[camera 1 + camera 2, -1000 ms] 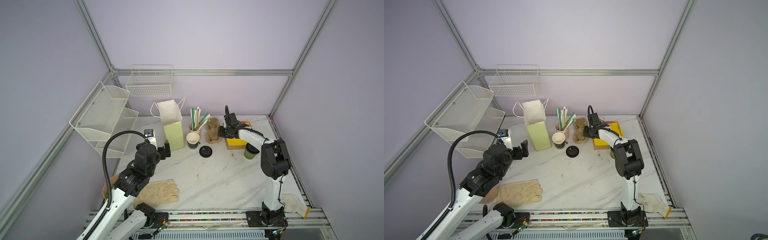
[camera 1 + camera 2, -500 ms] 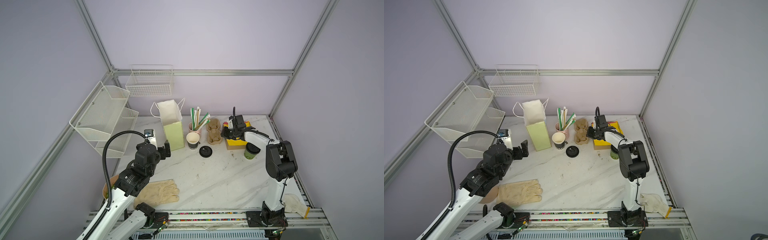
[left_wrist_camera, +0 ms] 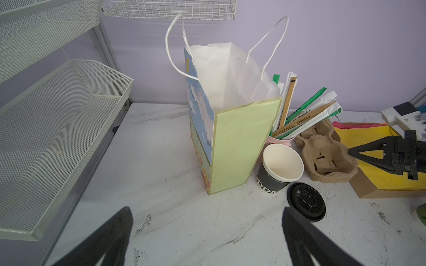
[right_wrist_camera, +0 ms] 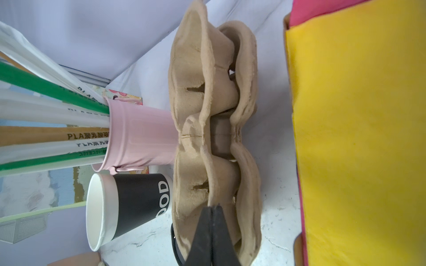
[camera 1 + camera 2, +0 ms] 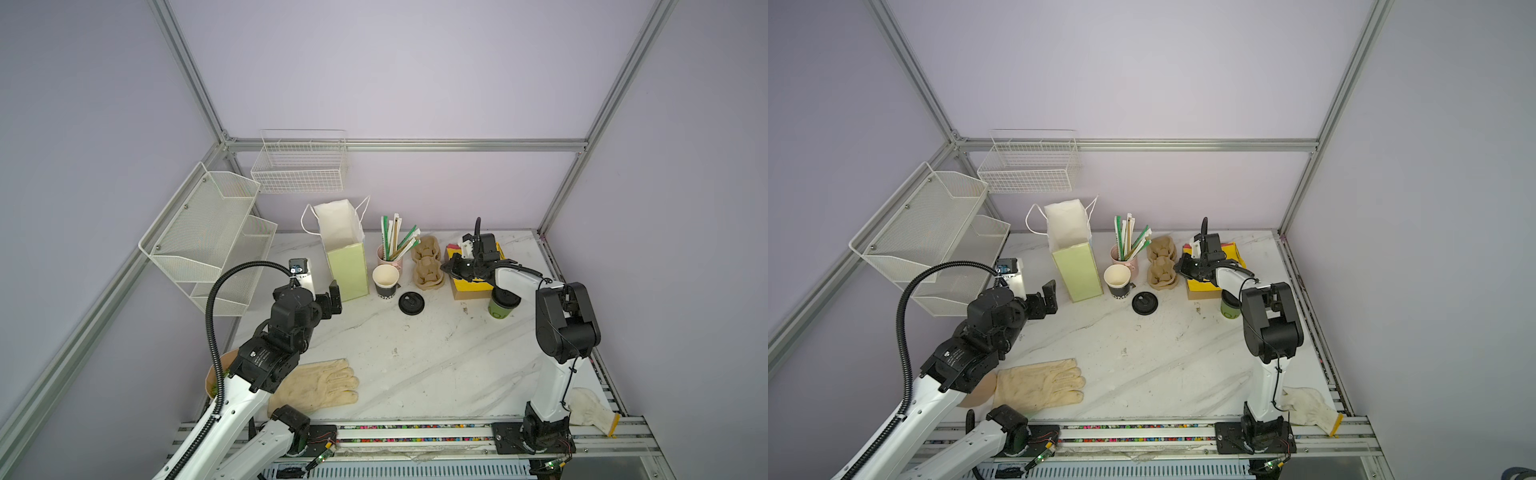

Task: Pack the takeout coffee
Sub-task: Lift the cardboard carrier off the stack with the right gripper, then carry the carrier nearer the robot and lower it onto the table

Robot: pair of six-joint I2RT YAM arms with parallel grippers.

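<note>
Green-walled and black-lidded, the coffee (image 5: 500, 309) is seen upright on the table (image 5: 415, 357), just beside the yellow box (image 5: 471, 286) and partly hidden under the right arm (image 5: 519, 282). The right gripper (image 4: 212, 207) is shown with fingers pressed together, tips at the rim of the top pulp carrier (image 4: 196, 110); a pinch cannot be confirmed. The left gripper (image 3: 206, 210) is held wide apart, faced toward the bag (image 3: 242, 147).
</note>
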